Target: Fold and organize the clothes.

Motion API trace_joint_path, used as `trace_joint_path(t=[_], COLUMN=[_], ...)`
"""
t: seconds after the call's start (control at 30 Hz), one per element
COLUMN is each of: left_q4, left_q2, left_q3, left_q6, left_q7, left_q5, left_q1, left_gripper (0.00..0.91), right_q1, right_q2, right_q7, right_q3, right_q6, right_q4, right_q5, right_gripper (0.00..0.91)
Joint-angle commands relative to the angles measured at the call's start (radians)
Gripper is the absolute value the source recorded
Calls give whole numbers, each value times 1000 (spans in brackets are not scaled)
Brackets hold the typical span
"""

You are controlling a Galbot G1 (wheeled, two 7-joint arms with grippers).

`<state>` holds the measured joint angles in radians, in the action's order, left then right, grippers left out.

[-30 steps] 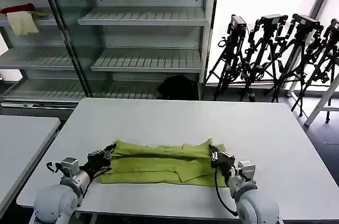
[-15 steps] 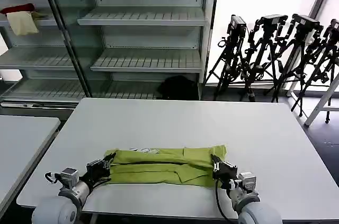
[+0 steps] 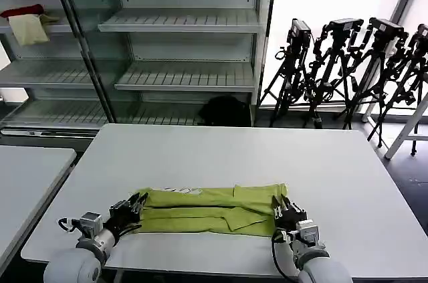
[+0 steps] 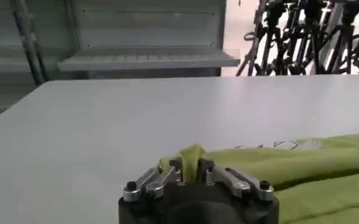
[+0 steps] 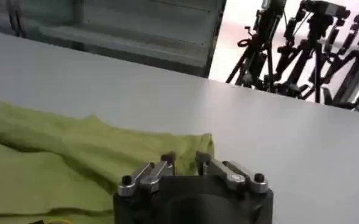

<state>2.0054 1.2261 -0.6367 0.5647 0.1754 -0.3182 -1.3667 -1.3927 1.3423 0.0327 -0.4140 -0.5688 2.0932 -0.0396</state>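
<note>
t-shirt (image 3: 210, 209), lime yellow-green, lies folded into a long narrow band across the near part of the white table (image 3: 221, 156), with a bit of white print showing on its far edge toward the left end. the left gripper (image 3: 135, 204) sits low at the band's left end; in the left wrist view its fingers (image 4: 177, 168) are drawn close together with a raised pinch of the green cloth (image 4: 289, 170) clamped between them. the right gripper (image 3: 282, 208) is at the band's right end; in the right wrist view its fingers (image 5: 166, 163) stand a little apart, just at the edge of the cloth (image 5: 75, 158), with a narrow gap between them and no fabric seen gripped.
</note>
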Motion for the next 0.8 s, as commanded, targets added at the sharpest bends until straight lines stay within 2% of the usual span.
trace_joint_path(t=[0.03, 0.13, 0.2, 0.23, 0.27, 0.33, 0.4, 0.5, 0.7, 0.73, 0.77, 0.8], left_q4=[32, 59, 69, 75, 77, 80, 86, 89, 92, 90, 87, 79], left_q2=[10, 21, 34, 39, 41, 62, 82, 111, 130, 131, 134, 138], left_q3=[-14, -28, -35, -38, -37, -36, -25, -9, 12, 13, 16, 18], left_q6=[-9, -31, -36, -40, -46, -49, -58, -67, -64, -61, -50, -41], left_q7=[-28, -68, -109, -132, -157, -188, -220, -250, -278, -279, -282, -295], left_q5=[-45, -102, -103, -89, -76, -56, -39, -19, -12, -11, -3, -2], left_q1=[-2, -6, -16, -33, -46, -82, -116, -149, -166, -164, -158, -150], left_gripper=[907, 907, 907, 907, 907, 907, 907, 907, 907, 867, 705, 584], right_q1=[-11, -18, -21, -19, -13, 16, 65, 122, 161, 161, 157, 152], right_q2=[5, 6, 7, 8, 8, 10, 14, -3, -19, -18, -16, -13], right_q7=[-4, -6, -5, -5, -9, -10, -13, 5, 8, 7, 6, 4], right_q3=[1, -13, -30, -37, -54, -97, -141, -176, -211, -212, -212, -212], right_q6=[20, 34, 69, 83, 122, 165, 190, 178, 140, 140, 140, 140], right_q4=[-5, 11, 43, 58, 84, 127, 154, 173, 176, 175, 174, 174], right_q5=[-194, -176, -92, -37, 132, 284, 369, 439, 462, 463, 461, 458], right_gripper=[907, 907, 907, 907, 907, 907, 907, 907, 907, 907, 907, 907])
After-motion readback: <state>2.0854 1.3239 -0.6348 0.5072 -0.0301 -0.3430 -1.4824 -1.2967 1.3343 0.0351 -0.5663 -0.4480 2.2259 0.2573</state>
